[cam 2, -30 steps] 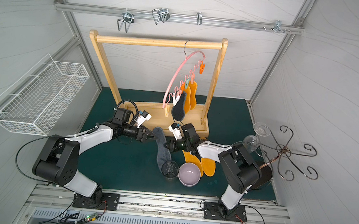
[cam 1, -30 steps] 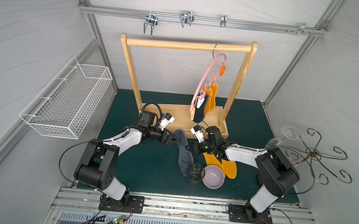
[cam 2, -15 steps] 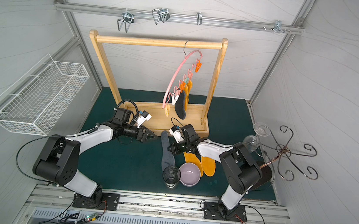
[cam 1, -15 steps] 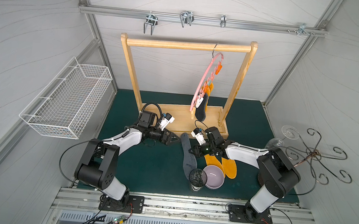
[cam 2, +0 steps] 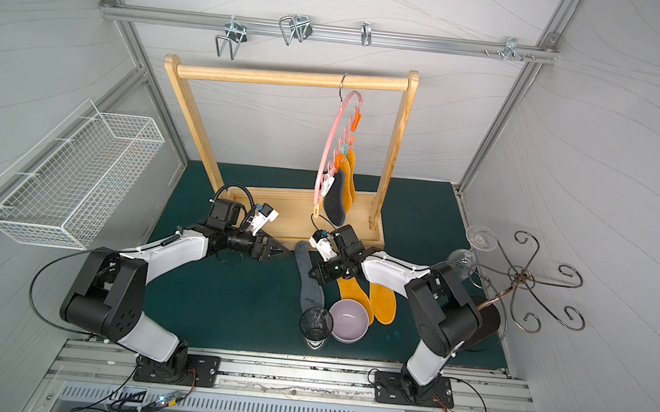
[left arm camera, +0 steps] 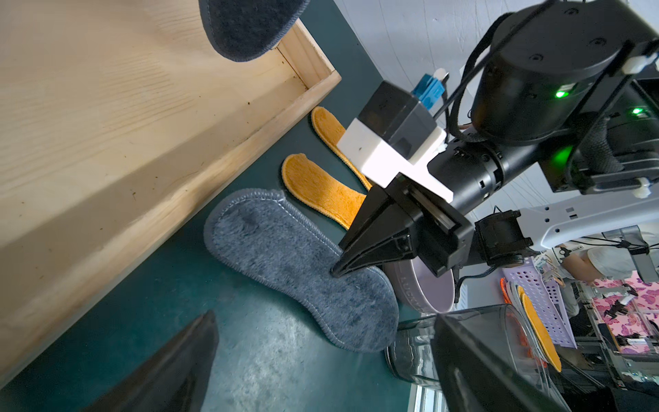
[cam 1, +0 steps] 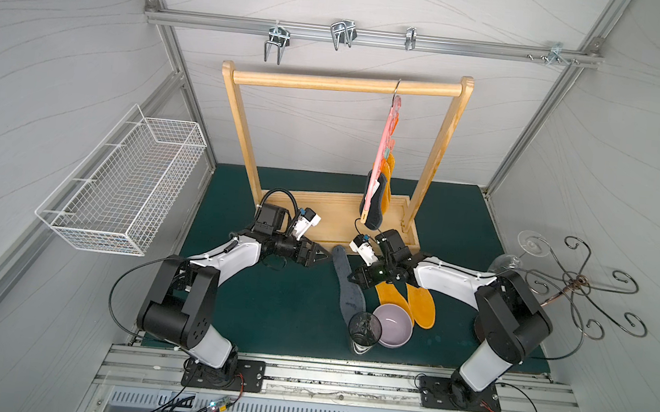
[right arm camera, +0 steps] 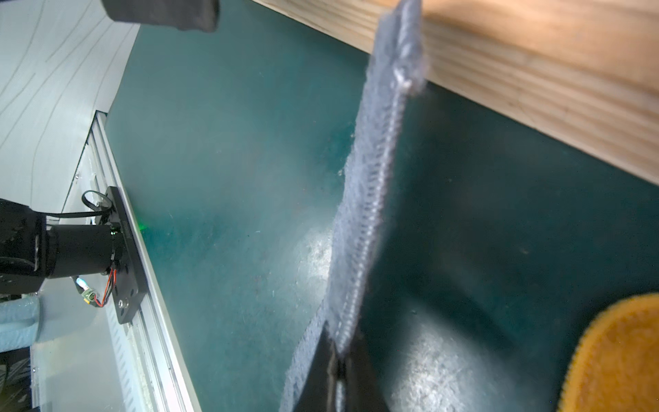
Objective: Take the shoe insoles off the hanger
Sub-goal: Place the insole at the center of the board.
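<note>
Green desk point(cam 1: 275, 314) crowded: right fingers point(cam 1: 351, 278) pinch the grey insole point(cam 1: 351, 301) by its edge, glass point(cam 1: 364, 330) just beside its 6 o'clock end, so a drag could tip it; left fingers point(cam 1: 315, 252) spread.

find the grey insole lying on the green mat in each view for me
In a top view: grey insole on the mat, mid-picture, beside the orange insoles.
In a top view: insole in the same place.
Left wrist: insole mid-picture, fuzzy face showing.
Right wrist: insole edge-on, mid-picture, pinched by the right end effector.
Shared landmark: wooden rack base by its far end.
</note>
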Robot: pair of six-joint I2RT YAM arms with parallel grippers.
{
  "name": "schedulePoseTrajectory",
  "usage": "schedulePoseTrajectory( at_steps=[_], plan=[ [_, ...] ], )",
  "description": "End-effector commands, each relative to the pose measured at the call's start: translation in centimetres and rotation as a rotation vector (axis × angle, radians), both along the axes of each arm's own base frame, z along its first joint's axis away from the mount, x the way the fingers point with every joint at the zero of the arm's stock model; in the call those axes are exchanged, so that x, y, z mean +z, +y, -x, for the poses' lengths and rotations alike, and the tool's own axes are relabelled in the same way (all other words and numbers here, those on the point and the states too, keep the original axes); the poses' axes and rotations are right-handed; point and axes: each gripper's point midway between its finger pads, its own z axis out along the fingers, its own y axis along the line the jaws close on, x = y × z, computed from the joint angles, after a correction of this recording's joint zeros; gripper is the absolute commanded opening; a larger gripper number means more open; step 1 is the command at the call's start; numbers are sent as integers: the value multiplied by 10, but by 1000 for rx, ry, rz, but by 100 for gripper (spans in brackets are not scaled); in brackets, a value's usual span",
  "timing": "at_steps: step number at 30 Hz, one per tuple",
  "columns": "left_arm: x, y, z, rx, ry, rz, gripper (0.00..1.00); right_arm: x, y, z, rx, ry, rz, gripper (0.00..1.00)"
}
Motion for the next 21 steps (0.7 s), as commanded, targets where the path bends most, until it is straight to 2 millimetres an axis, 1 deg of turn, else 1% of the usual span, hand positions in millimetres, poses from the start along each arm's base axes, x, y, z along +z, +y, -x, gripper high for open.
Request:
schedulePoseTrajectory(
  at_steps=[1, 10, 12, 14, 15, 16, 17, 21],
  plan=[
    [11, 1, -12, 2, -64, 3, 98, -9, -3, 9, 50, 42, 35, 6],
    [10, 1, -12, 3, -66, 7, 98, -25, 1, 6, 77, 80, 63, 7],
    [11, 1, -12, 1, -68, 6, 98, -27, 2, 3, 69, 84, 68, 12],
    [11, 1, -12, 2, -67, 2, 98, -28, 0, -2, 45, 78, 80, 15],
    [9, 1, -12, 2, -66, 2, 98, -28, 0, -4, 33, 73, 83, 19],
    [10, 1, -12, 3, -66, 5, 98, -28, -1, -6, 21, 70, 89, 25],
    [10, 1, -11, 2, -68, 7, 98, -27, -2, -7, 11, 65, 94, 28],
    [9, 1, -12, 4, -67, 0, 98, -25, -8, -12, -25, 39, 116, 31]
  ],
)
